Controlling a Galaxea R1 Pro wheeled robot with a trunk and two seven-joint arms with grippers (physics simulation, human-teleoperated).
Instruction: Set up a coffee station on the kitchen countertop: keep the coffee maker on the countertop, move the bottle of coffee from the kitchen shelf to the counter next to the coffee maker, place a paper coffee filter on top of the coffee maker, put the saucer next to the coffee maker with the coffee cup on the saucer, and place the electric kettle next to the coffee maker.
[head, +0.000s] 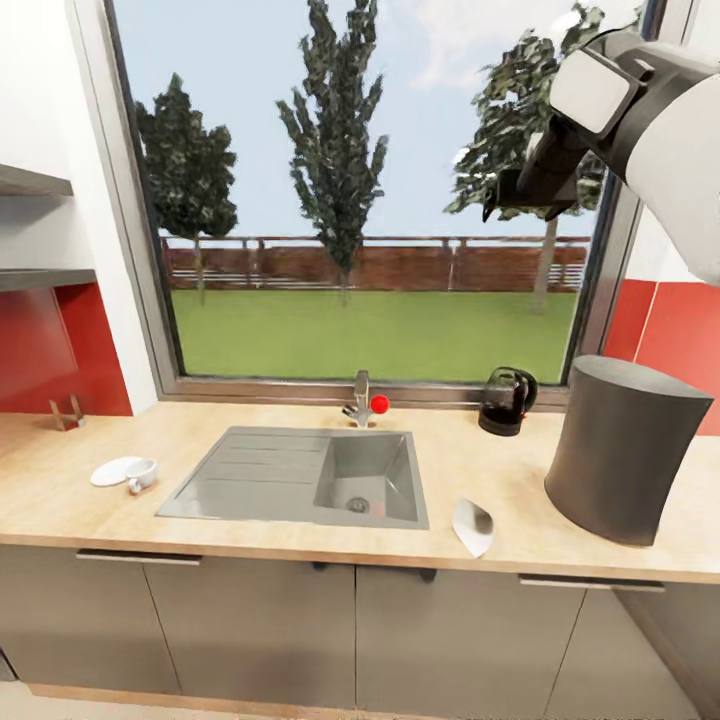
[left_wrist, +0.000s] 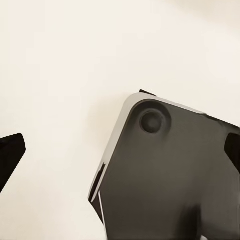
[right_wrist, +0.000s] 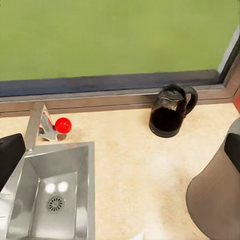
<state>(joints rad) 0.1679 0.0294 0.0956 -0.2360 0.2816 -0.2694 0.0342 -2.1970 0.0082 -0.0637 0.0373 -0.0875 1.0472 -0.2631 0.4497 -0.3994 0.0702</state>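
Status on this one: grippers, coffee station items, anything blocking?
Right gripper raised before the window, empty. Electric kettle beside coffee maker; filter lies on counter; coffee cup and saucer left of sink. Nothing blocking.

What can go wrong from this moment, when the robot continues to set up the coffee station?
1. The paper coffee filter lies at the front edge of the kitchen countertop; a clumsy pinch might push it off.
2. The coffee cup and saucer sit far across the sink from the coffee maker, so carrying them may tip the cup.
3. The right gripper hangs high above the electric kettle; lowering it could knock the kettle.
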